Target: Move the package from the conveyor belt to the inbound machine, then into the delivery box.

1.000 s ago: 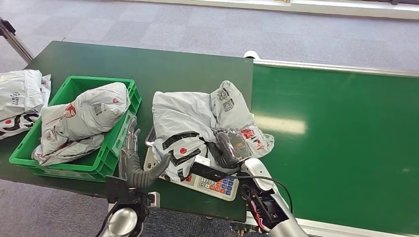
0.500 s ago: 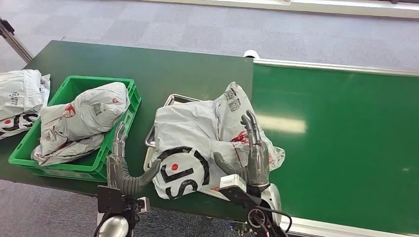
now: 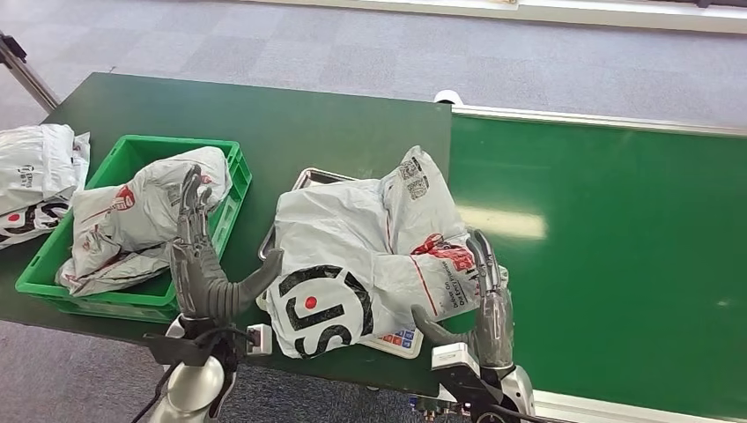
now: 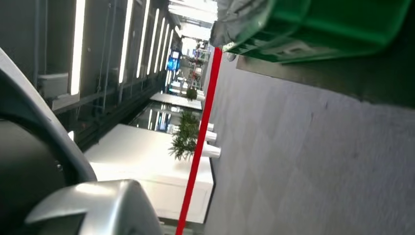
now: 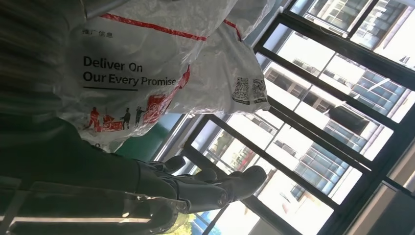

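A large grey-white package [image 3: 361, 242] with a black round logo and red print lies on the inbound machine, a scale whose metal tray [image 3: 304, 181] and keypad [image 3: 402, 338] stick out from under it. My right hand [image 3: 484, 308] stands open, fingers up, at the package's near right edge and holds nothing. The right wrist view has the same package [image 5: 147, 58] above that hand's spread fingers [image 5: 210, 183]. My left hand [image 3: 204, 264] is open and upright between the package and the green delivery box [image 3: 132, 295], thumb pointing toward the package.
The green box holds another grey package [image 3: 145, 216]; its corner [image 4: 318, 29] appears in the left wrist view. More packages [image 3: 35, 176] lie at the table's far left. The green conveyor belt [image 3: 599, 256] runs on the right. Grey carpet lies beyond.
My right hand let go of the package and drew back toward me, to its right side. The package settled flatter on the scale. My left hand rose beside the green box.
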`<act>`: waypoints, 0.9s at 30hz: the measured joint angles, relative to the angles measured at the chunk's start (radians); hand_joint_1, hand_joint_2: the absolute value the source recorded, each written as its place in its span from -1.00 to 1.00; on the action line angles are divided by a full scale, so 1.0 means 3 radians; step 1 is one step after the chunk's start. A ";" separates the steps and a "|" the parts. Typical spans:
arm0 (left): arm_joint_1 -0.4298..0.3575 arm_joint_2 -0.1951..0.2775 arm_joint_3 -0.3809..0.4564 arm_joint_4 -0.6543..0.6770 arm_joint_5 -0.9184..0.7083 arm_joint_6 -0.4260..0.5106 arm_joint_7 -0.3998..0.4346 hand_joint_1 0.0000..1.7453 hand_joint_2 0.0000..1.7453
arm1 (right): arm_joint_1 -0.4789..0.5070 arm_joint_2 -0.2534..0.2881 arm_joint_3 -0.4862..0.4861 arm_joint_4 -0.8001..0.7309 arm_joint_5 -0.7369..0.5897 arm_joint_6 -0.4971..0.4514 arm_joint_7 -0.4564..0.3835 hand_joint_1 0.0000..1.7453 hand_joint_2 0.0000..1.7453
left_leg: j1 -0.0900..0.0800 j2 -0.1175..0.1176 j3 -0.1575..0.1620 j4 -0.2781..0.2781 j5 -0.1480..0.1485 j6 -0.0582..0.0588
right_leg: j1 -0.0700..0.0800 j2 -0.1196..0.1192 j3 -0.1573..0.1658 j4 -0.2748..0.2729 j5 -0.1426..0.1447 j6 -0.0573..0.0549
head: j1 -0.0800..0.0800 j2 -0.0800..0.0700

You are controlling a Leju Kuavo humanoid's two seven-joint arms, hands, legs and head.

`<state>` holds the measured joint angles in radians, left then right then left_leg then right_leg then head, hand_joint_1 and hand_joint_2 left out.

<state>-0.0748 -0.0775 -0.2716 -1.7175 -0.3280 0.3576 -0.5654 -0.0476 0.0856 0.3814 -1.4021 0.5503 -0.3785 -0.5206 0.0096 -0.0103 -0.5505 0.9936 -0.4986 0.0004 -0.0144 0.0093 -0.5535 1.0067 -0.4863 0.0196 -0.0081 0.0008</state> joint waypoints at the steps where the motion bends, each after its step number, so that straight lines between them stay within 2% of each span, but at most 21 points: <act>1: -0.0022 0.0005 -0.0015 -0.0010 -0.0003 0.0001 0.0003 -1.00 1.00 | 0.0009 -0.0008 -0.0009 -0.0007 -0.0001 0.0003 0.0001 -1.00 1.00 | 0.0000 0.0000 0.0000 0.0000 0.0000 0.0000 | 0.0000 0.0000 0.0000 0.0000 0.0000 0.0000 | 0.0000 0.0000; 4: -0.0059 0.0019 -0.0048 -0.0023 -0.0019 0.0001 0.0020 -1.00 1.00 | 0.0030 -0.0026 -0.0024 -0.0027 -0.0001 0.0006 0.0003 -1.00 1.00 | 0.0000 0.0000 0.0000 0.0000 0.0000 0.0000 | 0.0000 0.0000 -0.0003 0.0000 0.0000 0.0000 | -0.0001 0.0000; 7: -0.0124 0.0040 -0.0105 -0.0019 -0.0147 -0.0031 0.0171 -1.00 1.00 | 0.0084 -0.0040 -0.0058 -0.0064 -0.0025 0.0021 0.0013 -1.00 1.00 | 0.0000 -0.0001 -0.0002 0.0000 0.0000 0.0000 | 0.0000 -0.0001 -0.0004 0.0000 0.0000 0.0000 | -0.0001 0.0000; 9: -0.0211 0.0058 -0.0167 0.0013 -0.0394 -0.0050 0.0414 -1.00 1.00 | 0.0156 -0.0052 -0.0098 -0.0116 -0.0064 0.0057 0.0008 -1.00 1.00 | 0.0000 -0.0001 -0.0002 0.0000 0.0000 0.0000 | 0.0000 -0.0002 -0.0004 0.0000 0.0000 0.0000 | -0.0001 0.0000; 11: -0.0343 0.0071 -0.0244 0.0118 -0.0787 -0.0094 0.0775 -1.00 1.00 | 0.0239 -0.0063 -0.0141 -0.0185 -0.0096 0.0097 -0.0008 -1.00 1.00 | 0.0000 -0.0001 -0.0002 0.0000 0.0000 0.0000 | 0.0000 -0.0002 -0.0004 0.0000 0.0000 0.0000 | -0.0001 0.0000; 13: -0.0506 0.0063 -0.0326 0.0316 -0.1178 -0.0195 0.1127 -1.00 1.00 | 0.0293 -0.0072 -0.0181 -0.0246 -0.0114 0.0128 -0.0019 -1.00 1.00 | 0.0000 -0.0001 -0.0001 0.0000 0.0000 0.0000 | 0.0000 -0.0001 -0.0003 0.0000 0.0001 0.0000 | -0.0001 0.0000; 16: -0.0789 -0.0003 -0.0427 0.0735 -0.1544 -0.0388 0.1464 -1.00 1.00 | 0.0321 -0.0081 -0.0239 -0.0319 -0.0141 0.0175 -0.0016 -1.00 1.00 | -0.0001 -0.0001 0.0001 0.0002 0.0002 0.0001 | -0.0001 -0.0001 -0.0001 0.0000 0.0004 -0.0001 | 0.0000 0.0000; 20: -0.1102 -0.0134 -0.0519 0.1365 -0.1693 -0.0499 0.1550 -1.00 1.00 | 0.0326 -0.0082 -0.0293 -0.0369 -0.0164 0.0222 -0.0005 -1.00 1.00 | -0.0001 0.0003 0.0002 0.0002 0.0003 0.0001 | -0.0001 0.0002 0.0000 0.0000 0.0006 -0.0002 | -0.0001 0.0000; 23: -0.1229 -0.0199 -0.0549 0.1671 -0.1706 -0.0534 0.1547 -1.00 1.00 | 0.0326 -0.0082 -0.0320 -0.0377 -0.0164 0.0236 -0.0001 -1.00 1.00 | -0.0001 0.0003 0.0000 0.0002 0.0003 0.0001 | -0.0001 0.0002 -0.0003 0.0000 0.0006 -0.0002 | -0.0001 0.0000; 27: -0.1349 -0.0290 -0.0612 0.2088 -0.1676 -0.0818 0.1486 -1.00 1.00 | 0.0305 -0.0081 -0.0351 -0.0377 -0.0160 0.0245 0.0011 -1.00 1.00 | 0.0000 0.0001 -0.0002 0.0002 0.0003 0.0001 | -0.0001 0.0002 -0.0004 0.0000 0.0006 -0.0002 | -0.0001 0.0000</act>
<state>-0.4794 -0.1644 -0.4551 -1.0911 -0.8306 0.1121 -0.1197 0.0439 0.0613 0.2761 -1.5152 0.5023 -0.3050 -0.5172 0.0095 -0.0099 -0.5512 0.9940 -0.4978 0.0005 -0.0145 0.0100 -0.5548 1.0066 -0.4846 0.0190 -0.0085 0.0008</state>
